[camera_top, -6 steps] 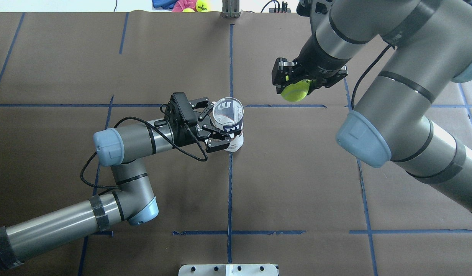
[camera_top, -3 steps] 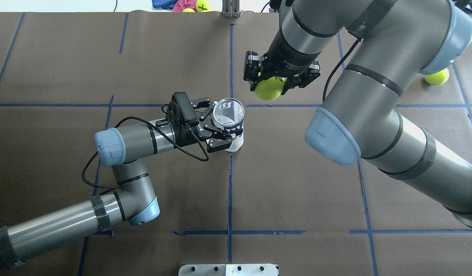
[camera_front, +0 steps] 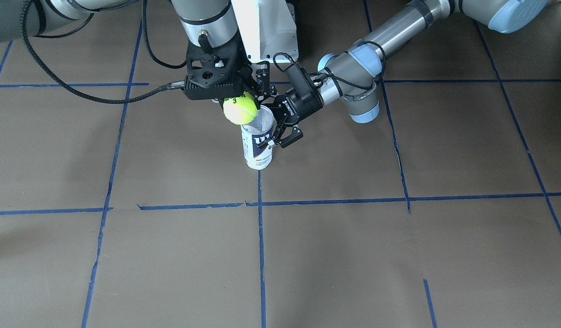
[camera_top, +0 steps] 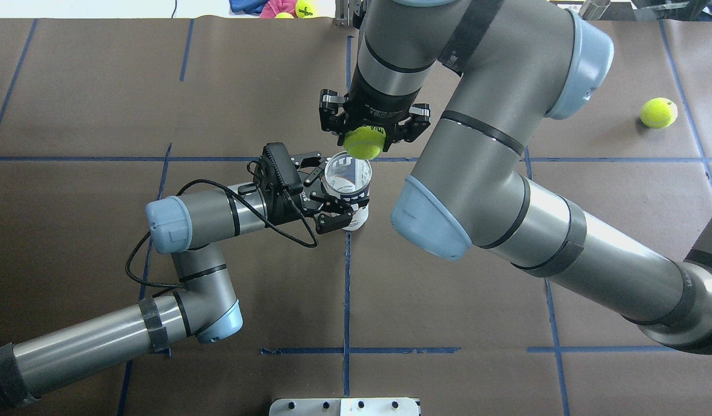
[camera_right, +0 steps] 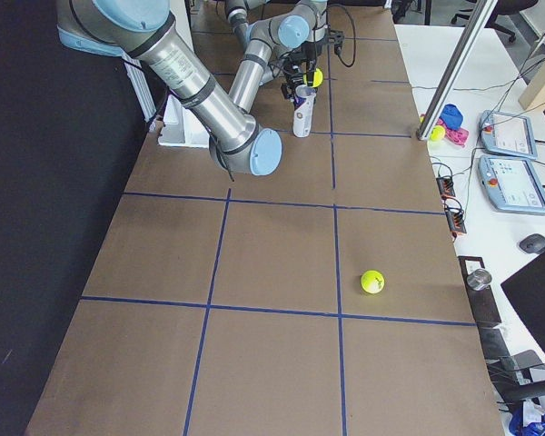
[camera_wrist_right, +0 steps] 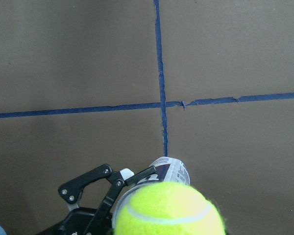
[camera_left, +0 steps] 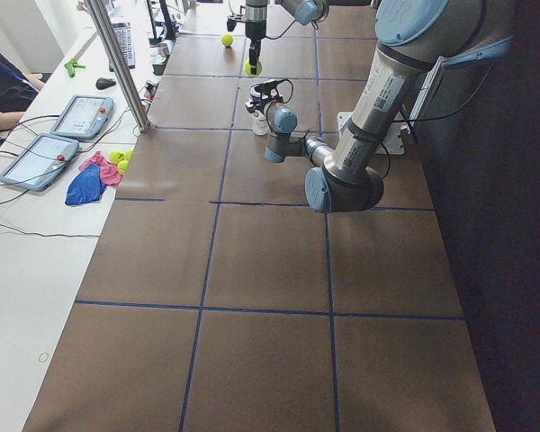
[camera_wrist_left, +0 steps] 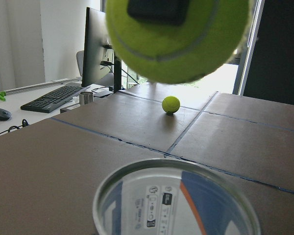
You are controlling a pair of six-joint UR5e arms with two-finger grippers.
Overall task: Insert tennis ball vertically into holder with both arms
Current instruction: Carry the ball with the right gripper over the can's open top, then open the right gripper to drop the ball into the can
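The holder (camera_top: 354,215) is a clear can with a navy and white W label. It stands upright on the brown table, open top up, and also shows in the front view (camera_front: 257,150). My left gripper (camera_top: 328,192) is shut around its side from the left. My right gripper (camera_top: 364,137) points down, shut on the tennis ball (camera_top: 363,143). The ball hangs just above the can's rim, slightly toward the far side. In the front view the ball (camera_front: 239,109) shows a "3" print. In the left wrist view the ball (camera_wrist_left: 176,39) hovers over the can's mouth (camera_wrist_left: 176,205).
A second tennis ball (camera_top: 658,112) lies on the table far right. More balls and cloths (camera_top: 286,8) lie beyond the far edge beside a metal post (camera_top: 348,14). A white base plate (camera_top: 344,406) sits at the near edge.
My right arm has swung left with the ball, from well right of the can to just above its mouth. The left gripper and can have stayed put.
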